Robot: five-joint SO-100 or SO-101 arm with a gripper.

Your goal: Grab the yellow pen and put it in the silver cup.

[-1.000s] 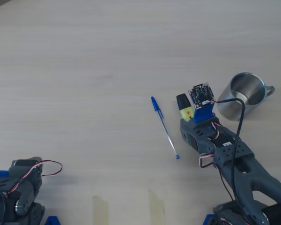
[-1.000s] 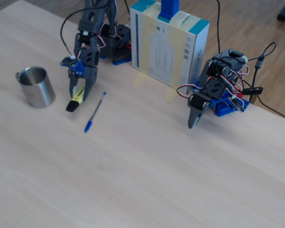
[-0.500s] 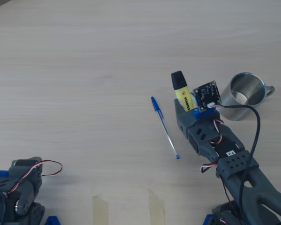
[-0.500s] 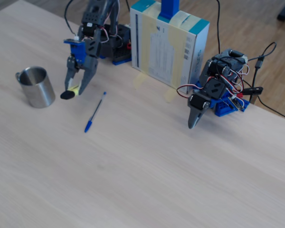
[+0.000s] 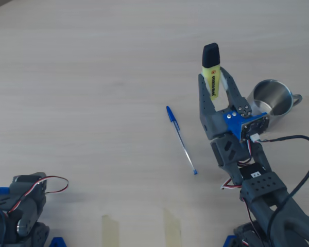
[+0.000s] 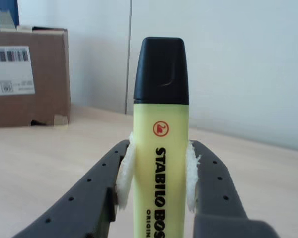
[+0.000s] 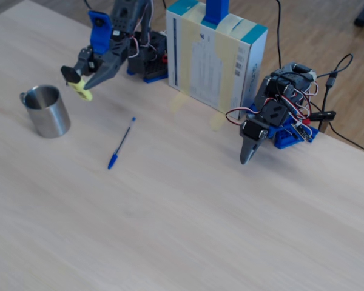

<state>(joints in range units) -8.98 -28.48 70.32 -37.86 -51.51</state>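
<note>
The worktop (image 5: pixel 92 62) is a broad sheet of pale wood-grain laminate, matte and smooth. At its back edge in the fixed view stands a white carton (image 7: pixel 215 54) with teal edges and strips of tape, upright, a blue post on its top. Beside it sits a second arm (image 7: pixel 273 115), dark grey on a blue base, folded down with its tip at the worktop; in the overhead view only a corner of it shows at the lower left.

The working arm (image 5: pixel 247 170) is grey printed plastic with blue brackets and loose wires. Its claw (image 5: pixel 215 85) is pinching the yellow pen (image 5: pixel 210 72), a chunky pale-yellow marker with a black cap, held clear above the worktop. In the wrist view white foam pads (image 6: pixel 125 171) press both flat sides of the barrel; the lower end of the barrel runs out of frame.

The silver cup (image 5: pixel 270 100) is shiny steel, cylindrical, with a loop handle, standing upright near the claw; the arm hides part of its side from overhead. A thin clear ballpoint (image 5: pixel 181 139) with a blue cap lies flat, apart from both.
</note>
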